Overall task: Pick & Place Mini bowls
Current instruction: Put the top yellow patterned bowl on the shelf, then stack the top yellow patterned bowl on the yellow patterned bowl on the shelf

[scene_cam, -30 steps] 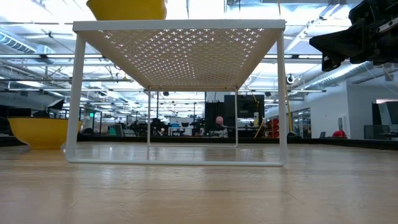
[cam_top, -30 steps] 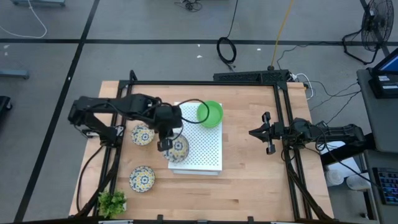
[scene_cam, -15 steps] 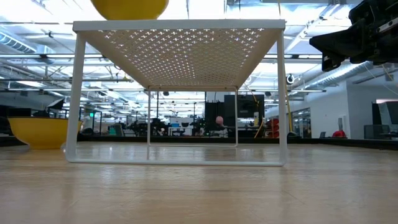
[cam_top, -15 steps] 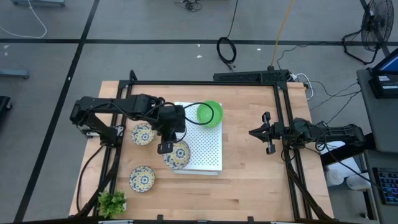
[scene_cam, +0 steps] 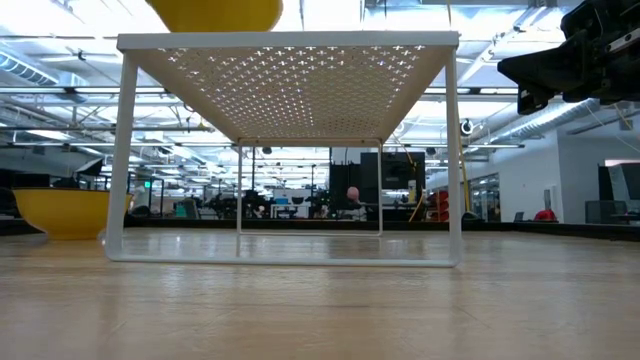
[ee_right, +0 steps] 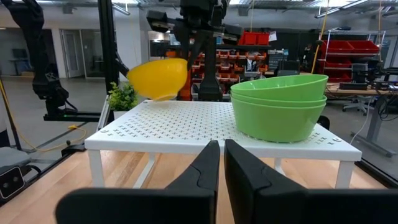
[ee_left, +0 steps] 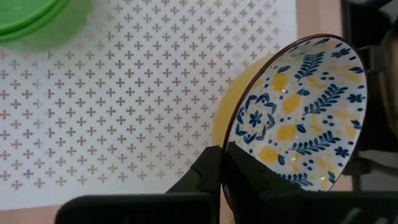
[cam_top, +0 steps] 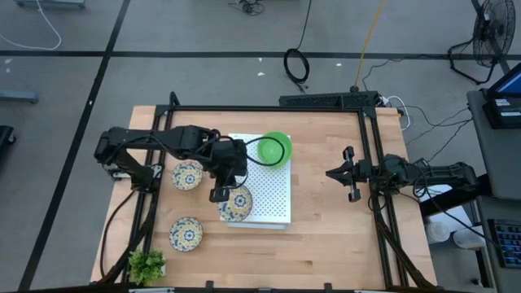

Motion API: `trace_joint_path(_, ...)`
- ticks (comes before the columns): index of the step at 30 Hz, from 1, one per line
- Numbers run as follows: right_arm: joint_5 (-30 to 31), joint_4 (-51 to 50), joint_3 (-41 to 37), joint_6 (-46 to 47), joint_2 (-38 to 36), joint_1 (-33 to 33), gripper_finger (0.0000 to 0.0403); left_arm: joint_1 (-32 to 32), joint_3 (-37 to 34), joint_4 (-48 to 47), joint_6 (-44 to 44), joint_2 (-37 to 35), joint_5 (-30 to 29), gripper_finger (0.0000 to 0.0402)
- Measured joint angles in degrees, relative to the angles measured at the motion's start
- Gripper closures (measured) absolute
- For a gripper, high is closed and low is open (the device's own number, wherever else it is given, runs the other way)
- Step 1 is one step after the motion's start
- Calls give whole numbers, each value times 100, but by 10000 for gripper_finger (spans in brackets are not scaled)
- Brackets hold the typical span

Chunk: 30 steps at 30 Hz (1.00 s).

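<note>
So our left hand [cam_top: 218, 194] is clamped tight on the rim of one patterned bowl [cam_top: 235, 203], holding it tilted in the air just above the white perforated board [cam_top: 273, 189], over the board's near-left corner. From the right wrist view you can see its yellow underside [ee_right: 158, 78] hanging clear of the board top.

On the far end of that same board we've got the green bowls [cam_top: 275, 149], stacked; at least two rims show [ee_right: 280, 104].

Off the board's left side, two more patterned bowls sit on the wooden surface [cam_top: 326, 236]: one [cam_top: 187, 175] right beside the board, partly under our left arm, and another [cam_top: 186, 233] nearer the front edge. Past that one, at the surface's front-left corner, there's the little plant [cam_top: 146, 264].

Our right hand [cam_top: 350, 174] is parked well off to the board's right, fingers pinched together on nothing.
</note>
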Motion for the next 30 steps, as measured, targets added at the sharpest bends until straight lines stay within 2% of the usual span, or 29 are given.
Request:
trace_joint_path(6,0,0,0,-2,-1,-1,391,161,7,60,221,289,128,393)
trace_joint_path(10,0,0,0,-2,-2,-1,390,272,7,49,232,309,86,383)
trace_joint_path(16,-1,2,0,-2,-1,-1,388,476,7,62,204,272,46,395)
trace_joint_path(24,0,2,0,-2,-2,0,391,531,0,47,202,283,-231,318)
trace_joint_path(30,0,2,0,-1,-2,-1,391,531,0,50,331,283,-332,280)
